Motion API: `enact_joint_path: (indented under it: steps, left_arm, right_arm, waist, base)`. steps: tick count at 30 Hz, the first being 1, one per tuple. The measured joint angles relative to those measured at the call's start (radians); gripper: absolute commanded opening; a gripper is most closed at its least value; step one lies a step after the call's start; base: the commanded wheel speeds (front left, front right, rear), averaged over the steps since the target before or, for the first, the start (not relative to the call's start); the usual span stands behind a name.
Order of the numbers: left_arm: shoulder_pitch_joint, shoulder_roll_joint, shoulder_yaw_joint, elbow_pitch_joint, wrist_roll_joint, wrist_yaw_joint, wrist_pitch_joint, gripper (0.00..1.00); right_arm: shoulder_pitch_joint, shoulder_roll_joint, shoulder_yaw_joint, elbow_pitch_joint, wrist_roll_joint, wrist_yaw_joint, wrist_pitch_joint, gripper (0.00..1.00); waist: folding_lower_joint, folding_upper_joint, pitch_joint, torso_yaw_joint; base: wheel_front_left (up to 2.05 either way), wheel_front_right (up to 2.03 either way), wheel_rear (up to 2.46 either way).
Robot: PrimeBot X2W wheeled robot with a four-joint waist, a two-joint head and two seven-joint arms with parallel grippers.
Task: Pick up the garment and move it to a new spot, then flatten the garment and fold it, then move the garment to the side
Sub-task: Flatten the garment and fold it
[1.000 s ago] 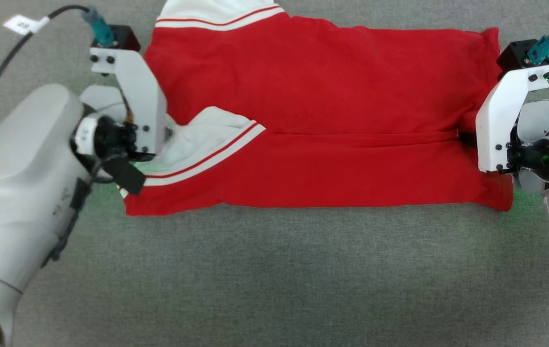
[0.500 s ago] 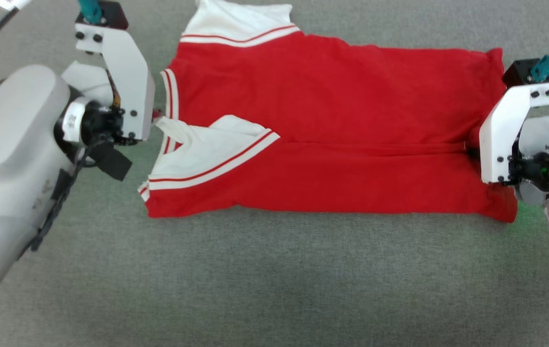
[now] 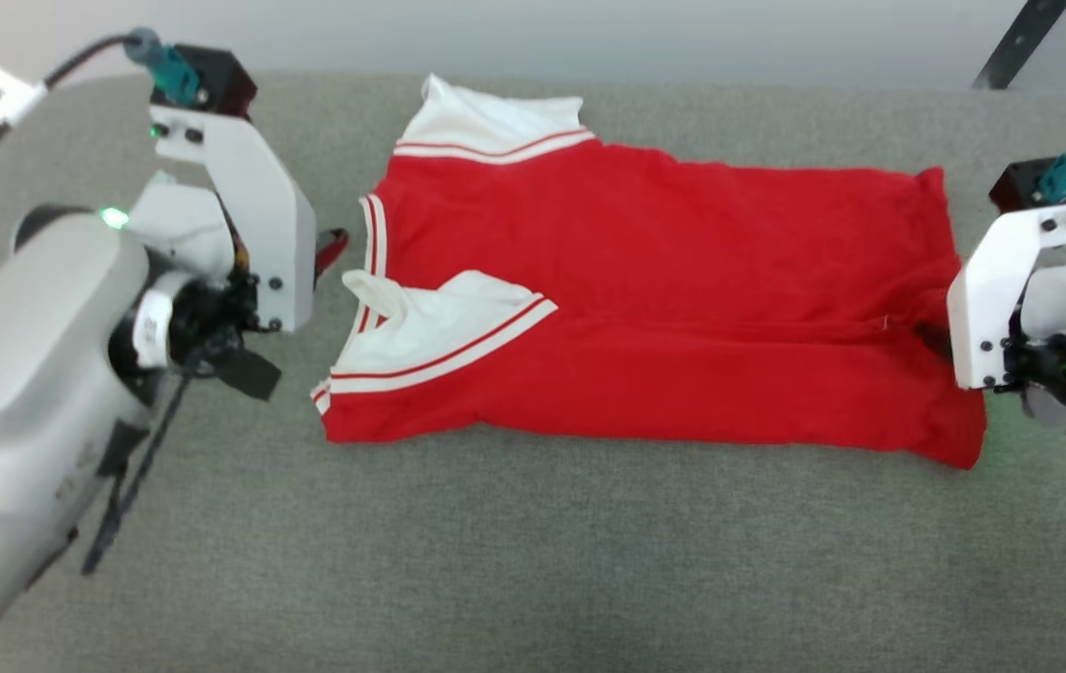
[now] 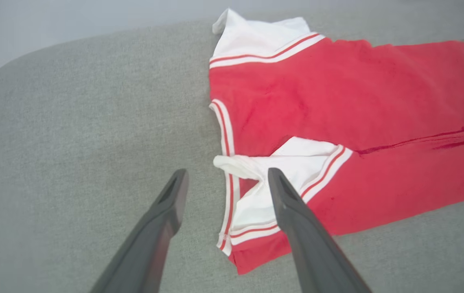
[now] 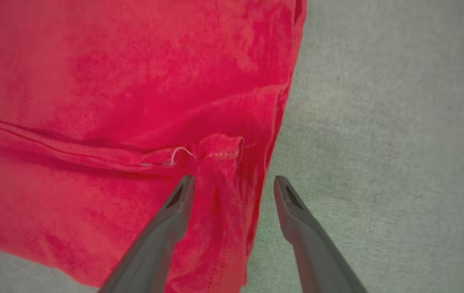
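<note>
The shirt (image 3: 664,308) lies folded near the table's (image 3: 533,561) far edge. White brackets (image 3: 262,224) mostly hide the fingers in the head view. The wrist cameras show the left gripper (image 4: 227,173) spread and empty, and the right gripper (image 5: 234,179) spread astride the hem.

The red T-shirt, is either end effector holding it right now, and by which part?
Nothing is held. The left end effector stands open by the folded white sleeve of the T-shirt, the right end effector open over its hem.
</note>
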Motion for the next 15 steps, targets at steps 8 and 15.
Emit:
enact_joint_path:
  steps: [8, 15]
  left_arm:
    - [0.155, 0.025, 0.040, -0.115, -0.022, 0.032, -0.151, 1.00]
    - [0.301, 0.063, 0.068, -0.224, -0.001, 0.048, -0.341, 1.00]
  right_arm:
    - [0.062, -0.024, -0.001, -0.089, 0.007, 0.000, -0.178, 1.00]
    - [0.204, -0.045, -0.003, -0.278, 0.032, 0.000, -0.436, 1.00]
  waist:
    - [0.0000, 0.0000, -0.090, -0.005]
    - [-0.0001, 0.0000, -0.162, -0.014]
  base:
    - [0.00, 0.00, 0.00]
    - [0.00, 0.00, 0.00]
